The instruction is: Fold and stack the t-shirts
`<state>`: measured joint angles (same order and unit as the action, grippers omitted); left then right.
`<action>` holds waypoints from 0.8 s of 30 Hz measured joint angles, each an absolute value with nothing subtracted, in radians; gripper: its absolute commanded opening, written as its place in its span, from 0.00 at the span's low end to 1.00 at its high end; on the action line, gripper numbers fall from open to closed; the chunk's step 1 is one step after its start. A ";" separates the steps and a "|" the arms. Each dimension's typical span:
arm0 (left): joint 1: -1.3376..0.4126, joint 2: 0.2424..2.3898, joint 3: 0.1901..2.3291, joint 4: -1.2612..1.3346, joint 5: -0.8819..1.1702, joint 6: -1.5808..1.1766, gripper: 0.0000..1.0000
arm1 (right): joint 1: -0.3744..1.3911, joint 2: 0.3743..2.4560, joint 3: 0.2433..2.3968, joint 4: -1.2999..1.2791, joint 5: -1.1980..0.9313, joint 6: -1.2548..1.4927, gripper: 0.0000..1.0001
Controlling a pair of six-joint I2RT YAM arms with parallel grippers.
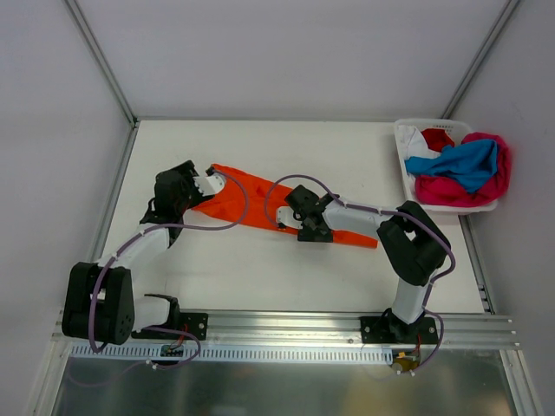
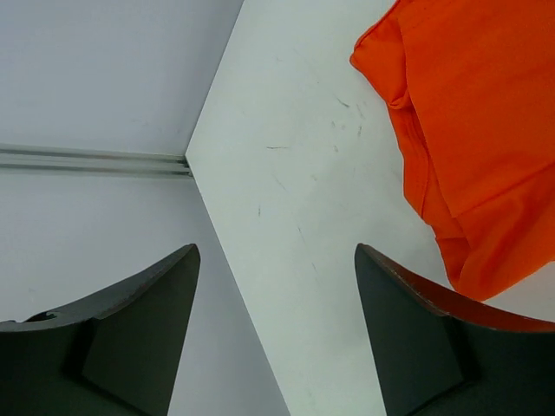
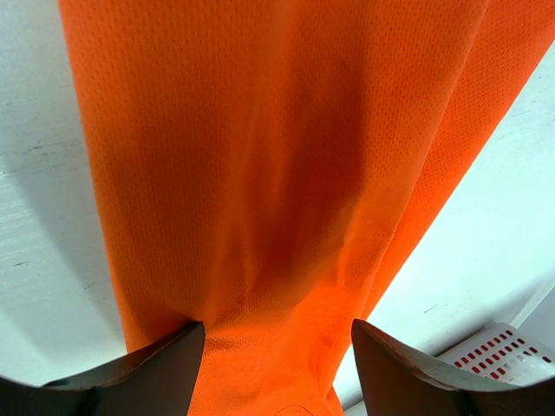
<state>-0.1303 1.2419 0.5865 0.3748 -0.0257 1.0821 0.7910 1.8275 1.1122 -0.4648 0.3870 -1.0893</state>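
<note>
A vivid orange t-shirt (image 1: 251,204) lies on the white table, folded into a long strip that runs from far left to near right. My left gripper (image 1: 173,192) is open and empty just off the strip's left end. In the left wrist view the shirt (image 2: 477,130) lies to the upper right of the gripper (image 2: 276,260), apart from it. My right gripper (image 1: 299,215) is open over the middle of the strip. In the right wrist view its jaws (image 3: 277,334) stand wide apart with the orange cloth (image 3: 277,173) bunched between them.
A white plastic basket (image 1: 404,143) stands at the far right, holding blue (image 1: 464,163), magenta-pink (image 1: 496,178), red (image 1: 439,139) and white (image 1: 414,139) shirts that spill over its rim. Its corner shows in the right wrist view (image 3: 503,351). Walls close in the table's left and back.
</note>
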 measured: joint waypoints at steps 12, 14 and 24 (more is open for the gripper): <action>-0.243 1.596 0.541 0.671 -0.091 1.113 0.73 | 0.795 1.833 1.111 -0.456 0.414 -1.100 0.74; -0.251 1.671 0.542 0.739 -0.124 1.146 0.72 | 0.794 1.833 1.109 -0.450 0.417 -1.102 0.74; -0.278 1.642 0.521 0.641 -0.192 1.247 0.48 | 0.743 1.806 1.098 -0.434 0.353 -1.103 0.75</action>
